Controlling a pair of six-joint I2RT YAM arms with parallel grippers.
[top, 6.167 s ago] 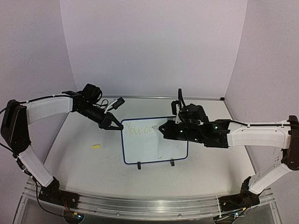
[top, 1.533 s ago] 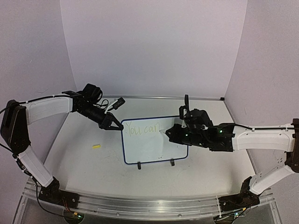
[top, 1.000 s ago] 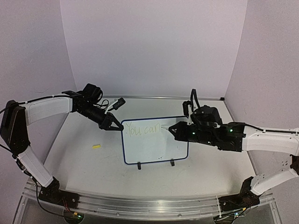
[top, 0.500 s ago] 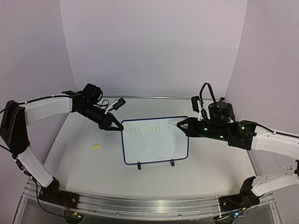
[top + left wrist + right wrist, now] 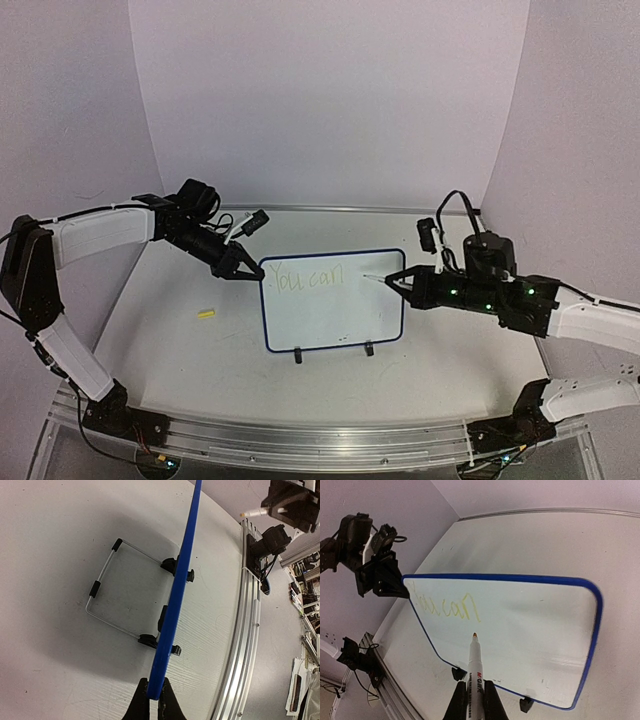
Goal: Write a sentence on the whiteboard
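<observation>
The whiteboard point(image 5: 330, 318) stands tilted on the table on its two black feet, its frame dark blue. On it the sentence point(image 5: 305, 275) reads "You can" in thin yellow-green strokes along the top left, also legible in the right wrist view as the sentence point(image 5: 447, 607). My left gripper point(image 5: 243, 272) is shut on the board's top-left corner; in the left wrist view the left gripper point(image 5: 153, 699) pinches the blue frame point(image 5: 182, 575). My right gripper point(image 5: 408, 283) is shut on a white marker point(image 5: 473, 665). The marker's tip points at the board just past "can".
A small yellow marker cap point(image 5: 206, 313) lies on the table left of the board. A wire stand point(image 5: 107, 595) props the board from behind. An aluminium rail point(image 5: 320, 440) runs along the near table edge. Lilac walls close in the back and sides.
The word "can" has been finished. My right arm has drawn back to the right, taking the marker tip from the middle of the board to its right side. The left arm has stayed still.
</observation>
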